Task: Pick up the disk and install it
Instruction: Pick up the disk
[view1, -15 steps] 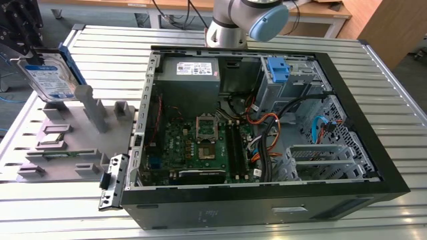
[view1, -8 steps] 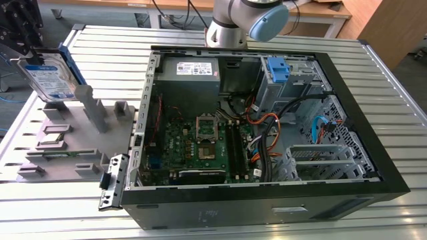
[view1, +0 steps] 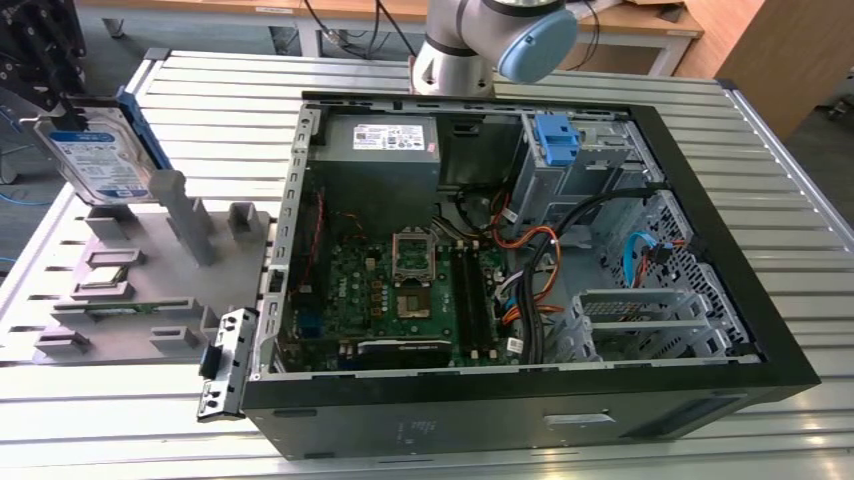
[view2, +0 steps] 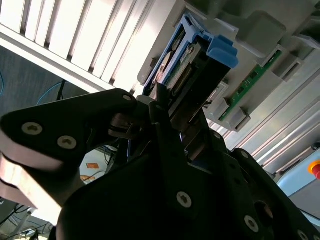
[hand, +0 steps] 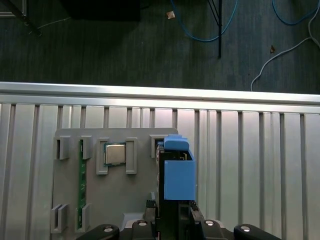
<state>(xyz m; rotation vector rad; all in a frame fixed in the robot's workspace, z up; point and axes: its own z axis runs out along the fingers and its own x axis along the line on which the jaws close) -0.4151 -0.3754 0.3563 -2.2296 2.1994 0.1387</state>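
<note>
Silver metal with a blue-and-white label, the disk (view1: 96, 155) stands nearly upright and a little tilted at the exterior view's left, over the far end of the grey holder (view1: 147, 300) that lies on the slatted bench (view1: 120, 430). Its blue frame (view1: 144, 125) runs along the side that faces the case. The lower edge of the disk is at the holder's slots, but I cannot tell if it rests in a slot or is just above it. The gripper (view2: 175, 107) is clenched on the disk: in the second wrist view one dark finger (view2: 160, 107) presses on each flat side, and the frame's blue tab (view2: 220, 50) sticks out beyond them. In the first wrist view the gripper (hand: 172, 222) holds the disk (hand: 178, 180) on edge beside the holder (hand: 140, 200), where a chip (hand: 115, 154) sits in a square slot and a green memory stick (hand: 79, 185) lies in a long one. Well apart, towards the exterior view's right, the black case (view1: 747, 330) lies open on the bench, with the green board (view1: 400, 280) on its floor, a grey power supply (view1: 380, 150) at the far wall and a blue bracket (view1: 557, 140) near the far corner. The arm (view1: 494, 40) rises behind the case.
</note>
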